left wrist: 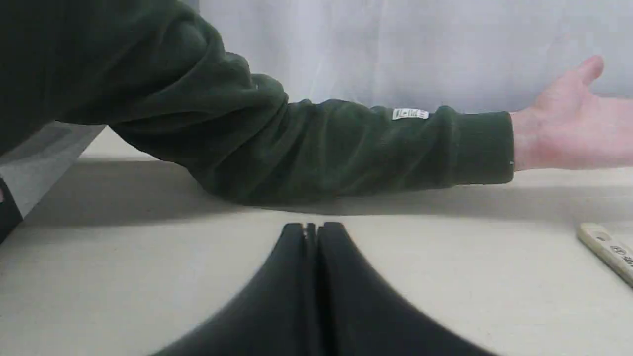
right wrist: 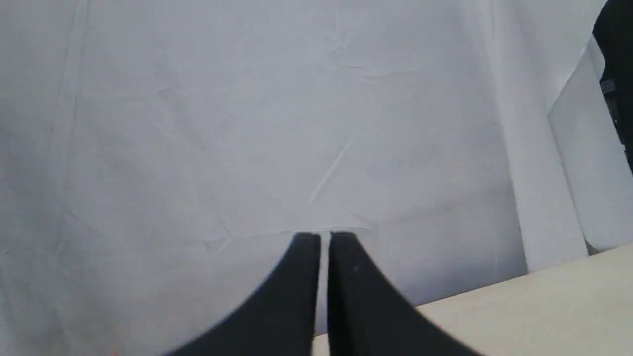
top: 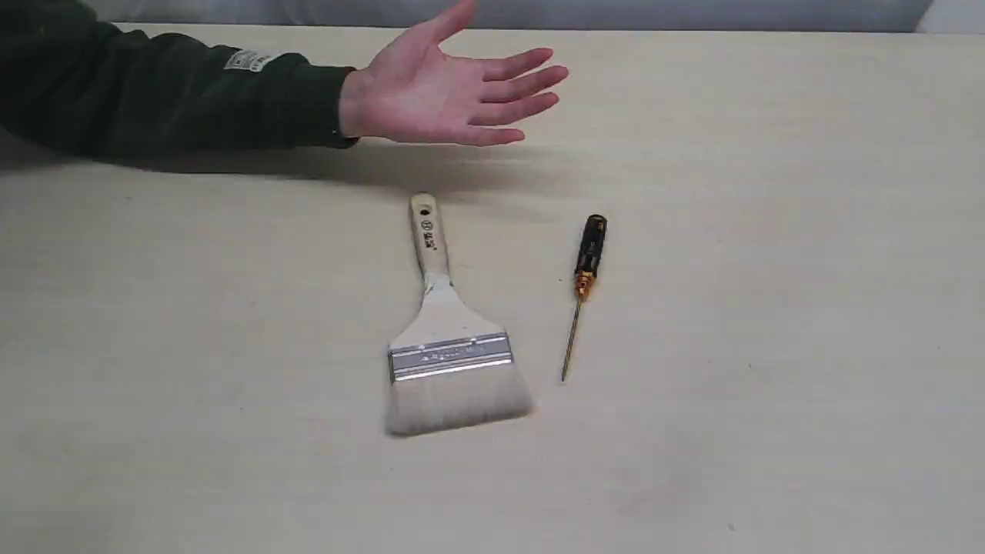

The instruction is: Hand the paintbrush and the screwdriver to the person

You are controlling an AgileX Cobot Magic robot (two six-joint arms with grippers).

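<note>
Paintbrush (top: 449, 338) lies mid-scene on the table (top: 769, 231), handle pointing far toward the person's hand (top: 454, 88). The screwdriver (top: 586, 265) lies near it on the right. Left gripper (left wrist: 312, 227) and right gripper (right wrist: 324, 237) are pinched together, empty. I'd open wide first, then grip the brush across its narrow handle.

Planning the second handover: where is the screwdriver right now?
In the exterior view the screwdriver lies flat on the table, right of centre, beside the paintbrush without touching it, handle end nearer the person's open hand.
</note>
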